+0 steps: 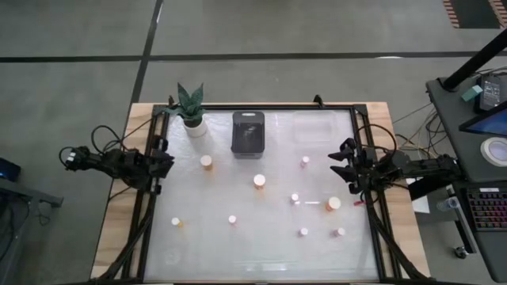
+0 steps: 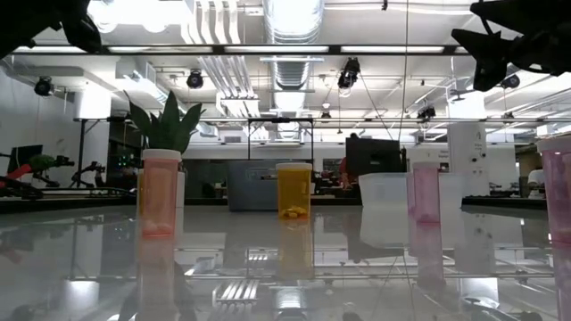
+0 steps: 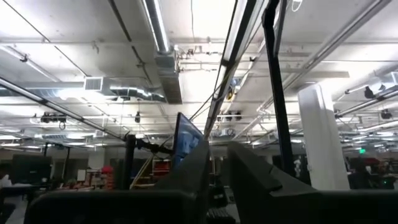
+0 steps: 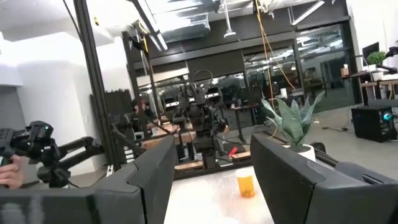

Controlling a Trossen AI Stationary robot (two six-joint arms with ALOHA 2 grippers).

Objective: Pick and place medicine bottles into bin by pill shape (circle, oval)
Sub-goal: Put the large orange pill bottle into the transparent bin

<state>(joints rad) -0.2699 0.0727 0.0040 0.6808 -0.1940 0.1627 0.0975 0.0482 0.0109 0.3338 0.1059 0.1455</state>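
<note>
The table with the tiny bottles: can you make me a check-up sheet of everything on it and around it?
Surface: glossy white tabletop in a black frame.
Job's things: about ten white-capped medicine bottles scattered; dark bin and clear bin at the far edge.
Clutter: green plant in a white pot.
Grippers: left gripper at the left edge, fingers nearly together, empty; right gripper at the right edge, fingers apart, empty.
Cables: black cables by the left arm.
Surroundings: grey floor, desk with keyboard on the right.

Both arms are black, built of blocky jointed segments, with loops of black cable trailing off the left arm (image 1: 111,162) beside the frame. The right arm (image 1: 412,168) ends in angular, pointed black fingers (image 1: 347,147). Up close, these fingers are broad, flat, matte dark slabs.
</note>
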